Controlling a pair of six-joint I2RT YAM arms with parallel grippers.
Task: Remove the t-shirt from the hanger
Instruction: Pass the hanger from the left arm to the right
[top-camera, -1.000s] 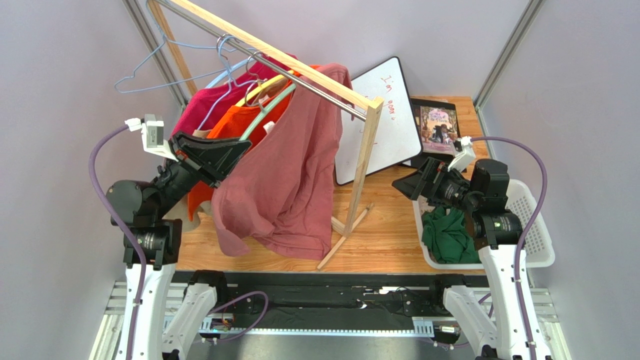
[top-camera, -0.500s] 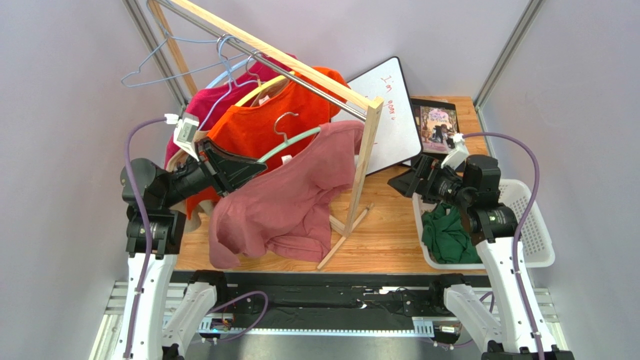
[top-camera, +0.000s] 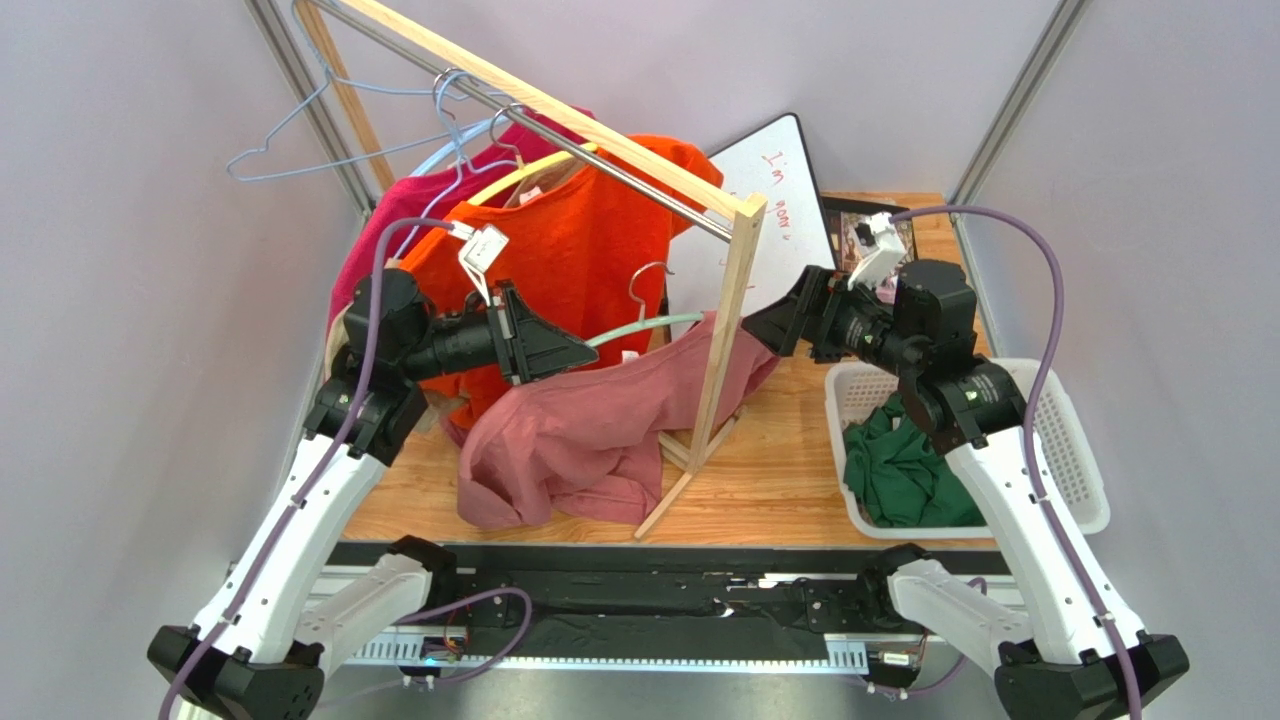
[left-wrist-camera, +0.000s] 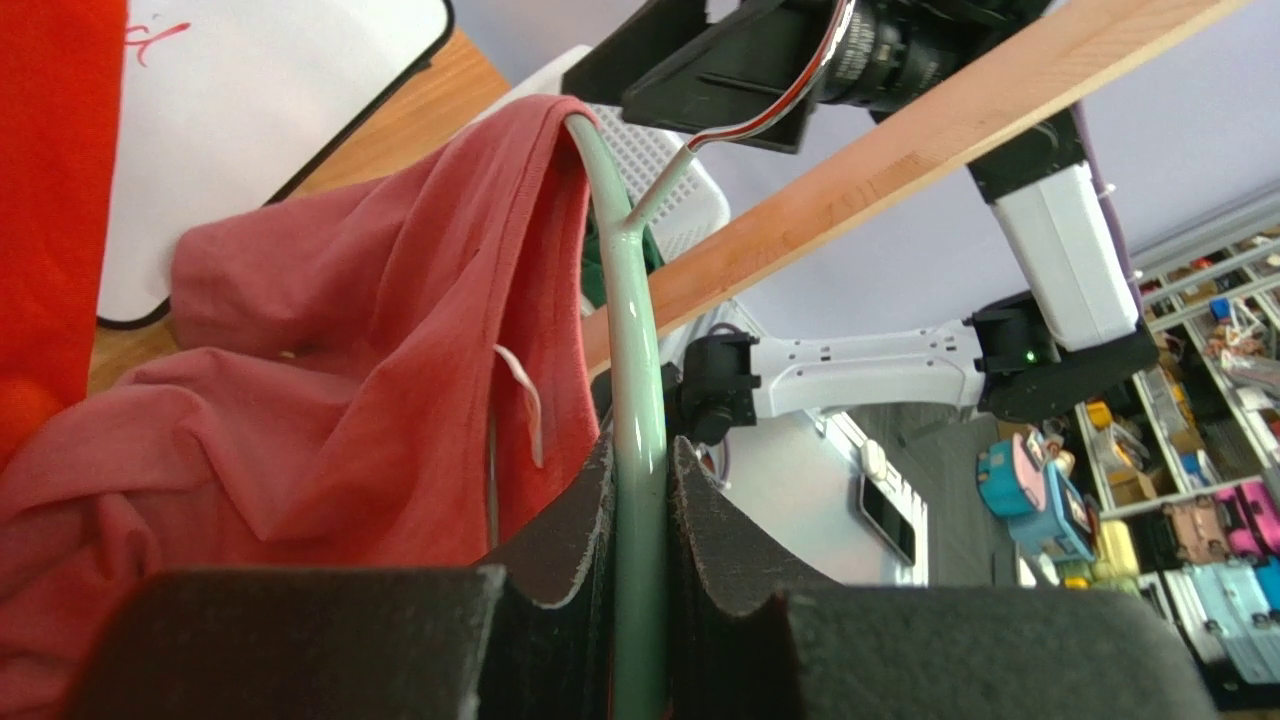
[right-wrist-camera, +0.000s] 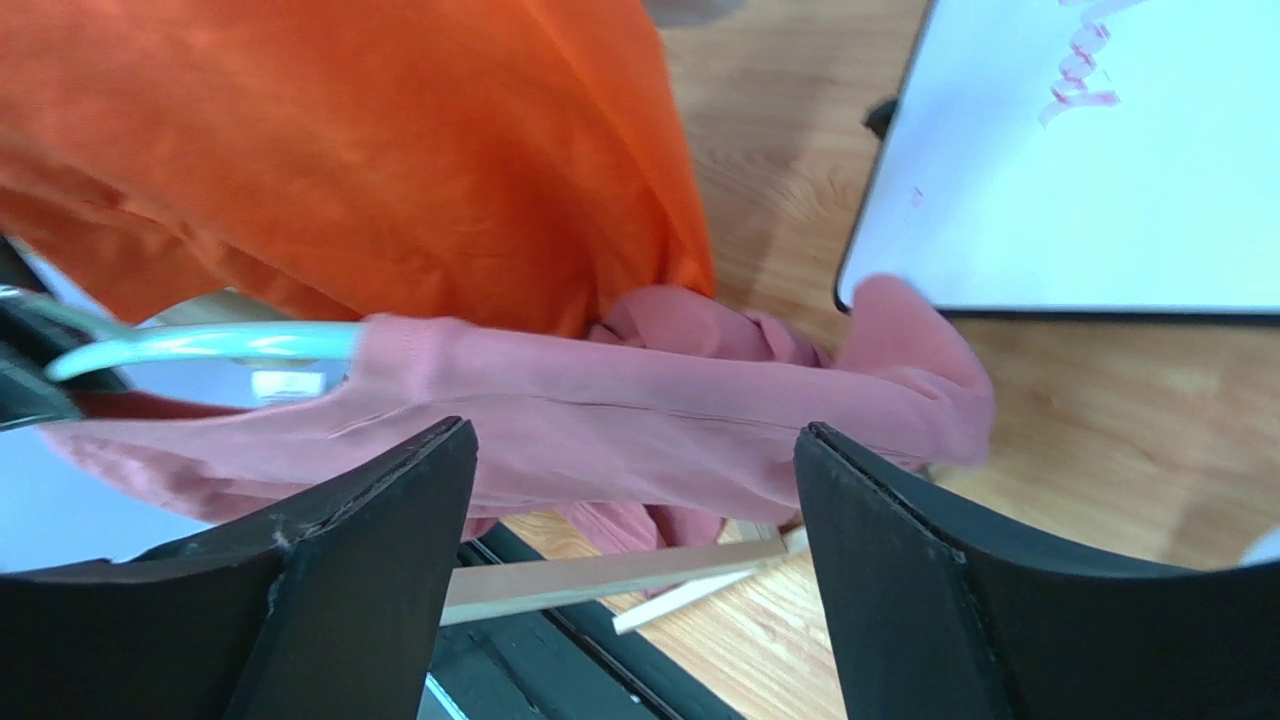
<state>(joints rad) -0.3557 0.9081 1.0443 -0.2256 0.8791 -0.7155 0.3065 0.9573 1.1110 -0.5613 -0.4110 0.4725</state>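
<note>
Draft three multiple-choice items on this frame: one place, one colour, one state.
1. Where is the green garment? A on the rail; B in the white basket; C on the whiteboard.
2. What colour is the hanger in the left end effector? A yellow; B black; C mint green.
3. The right end effector is: A open; B shut on the hanger; C shut on the orange shirt.
1 B: it lies within the basket. 2 C: clear in the left wrist view. 3 A: its jaws stand apart, facing the pink t-shirt.
</note>
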